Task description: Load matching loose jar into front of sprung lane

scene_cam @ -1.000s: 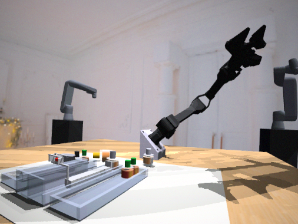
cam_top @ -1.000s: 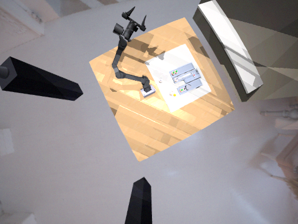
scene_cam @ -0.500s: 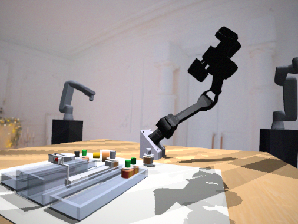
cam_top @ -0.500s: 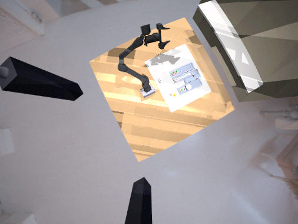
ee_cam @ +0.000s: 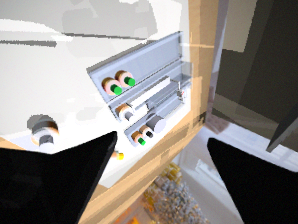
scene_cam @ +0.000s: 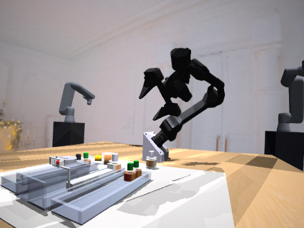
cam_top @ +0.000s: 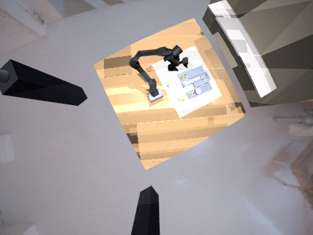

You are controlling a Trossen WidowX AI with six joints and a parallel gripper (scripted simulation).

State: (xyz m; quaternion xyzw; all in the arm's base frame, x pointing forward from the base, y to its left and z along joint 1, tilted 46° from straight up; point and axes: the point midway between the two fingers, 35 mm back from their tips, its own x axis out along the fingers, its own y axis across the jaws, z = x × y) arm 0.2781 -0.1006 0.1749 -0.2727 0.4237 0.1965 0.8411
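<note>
A loose jar with a pale lid [cam_top: 168, 84] [scene_cam: 151, 162] [ee_cam: 46, 129] stands upright on the white mat, in front of the lanes. A similar pale-lidded jar [cam_top: 185, 83] [scene_cam: 116, 165] [ee_cam: 126, 113] is at the front end of the middle, sprung lane; its contact with the pusher plate is too small to tell. The long white pusher bar [cam_top: 193, 80] [scene_cam: 93, 176] [ee_cam: 152, 92] runs behind it. My gripper [cam_top: 180, 66] [scene_cam: 147, 108] [ee_cam: 162, 138] is open and empty, high above the mat near the green-capped jars' lane.
Two green-capped jars [cam_top: 184, 76] [scene_cam: 130, 176] [ee_cam: 114, 87] stand in one outer lane. The other outer lane holds a green-capped jar [cam_top: 190, 94] [ee_cam: 140, 138], a black-capped one [ee_cam: 148, 132] and a grey disc [cam_top: 198, 91] [ee_cam: 159, 123]. A yellow-capped item [cam_top: 183, 99] [scene_cam: 98, 158] lies on the mat.
</note>
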